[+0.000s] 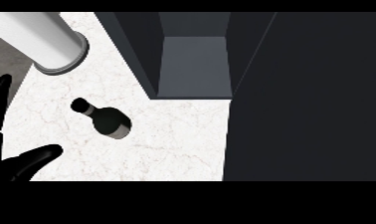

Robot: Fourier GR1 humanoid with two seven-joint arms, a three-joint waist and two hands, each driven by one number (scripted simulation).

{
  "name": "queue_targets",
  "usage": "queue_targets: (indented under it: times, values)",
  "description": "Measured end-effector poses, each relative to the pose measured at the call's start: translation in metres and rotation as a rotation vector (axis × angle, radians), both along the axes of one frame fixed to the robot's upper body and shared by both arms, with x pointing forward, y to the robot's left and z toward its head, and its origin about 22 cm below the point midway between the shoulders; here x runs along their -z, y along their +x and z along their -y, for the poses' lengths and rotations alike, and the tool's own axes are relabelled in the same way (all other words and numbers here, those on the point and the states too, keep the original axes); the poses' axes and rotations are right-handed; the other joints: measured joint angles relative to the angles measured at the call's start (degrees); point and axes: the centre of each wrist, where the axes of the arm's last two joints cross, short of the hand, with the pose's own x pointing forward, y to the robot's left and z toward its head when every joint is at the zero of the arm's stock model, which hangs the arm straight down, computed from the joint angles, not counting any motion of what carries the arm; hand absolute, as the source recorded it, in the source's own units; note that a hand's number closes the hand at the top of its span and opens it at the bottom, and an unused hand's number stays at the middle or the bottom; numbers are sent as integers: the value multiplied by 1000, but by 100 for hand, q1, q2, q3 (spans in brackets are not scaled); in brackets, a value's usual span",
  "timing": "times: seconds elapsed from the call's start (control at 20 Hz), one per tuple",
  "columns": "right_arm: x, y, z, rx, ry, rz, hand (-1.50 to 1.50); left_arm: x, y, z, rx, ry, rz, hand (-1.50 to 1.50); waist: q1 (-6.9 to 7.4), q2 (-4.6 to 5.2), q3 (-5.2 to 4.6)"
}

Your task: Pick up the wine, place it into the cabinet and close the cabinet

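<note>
My left hand sits at the lower left edge, fingers straight and spread, touching nothing. Right hand isn't visible. Wine bottle stands on the marble counter, up and right of my hand, near but apart. Open dark cabinet is further right, door swung open. White cylinder top left.

Robot hand, left: glossy black, smooth, rounded finger forms with soft grey highlights along the upper edges; one thick blunt-tipped digit shows most fully, a thinner black sliver runs along the view's left edge above it. No seams, screws, cables or markings can be made out. Forearm not visible. Right robot hand not visible.
</note>
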Motion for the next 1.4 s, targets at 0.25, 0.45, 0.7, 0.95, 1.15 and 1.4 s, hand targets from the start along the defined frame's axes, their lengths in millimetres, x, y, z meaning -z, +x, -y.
queue_targets:
  times: [0.25,0.45,0.7,0.95,1.15,1.4]
  values:
    - [3,-6,2,1,1,-5,-150,19,5,-14,13,-28,-44,-150,-10,-1,2]
    - [0,-6,2,8,-5,-6,-150,43,10,-23,29,-36,-75,-150,-9,0,1]
    - [-4,-4,2,12,-12,5,-150,70,17,-25,36,-45,-93,-150,-3,2,2]
    - [-8,-4,3,13,-21,-4,-150,102,25,-34,11,-40,-104,-150,-10,3,3]
    - [-11,-3,3,21,-18,-5,-150,120,26,-37,-20,-28,-106,-150,-8,2,3]
    - [-12,-3,4,23,-27,-4,-150,143,26,-44,-29,-33,-118,-150,-11,1,4]
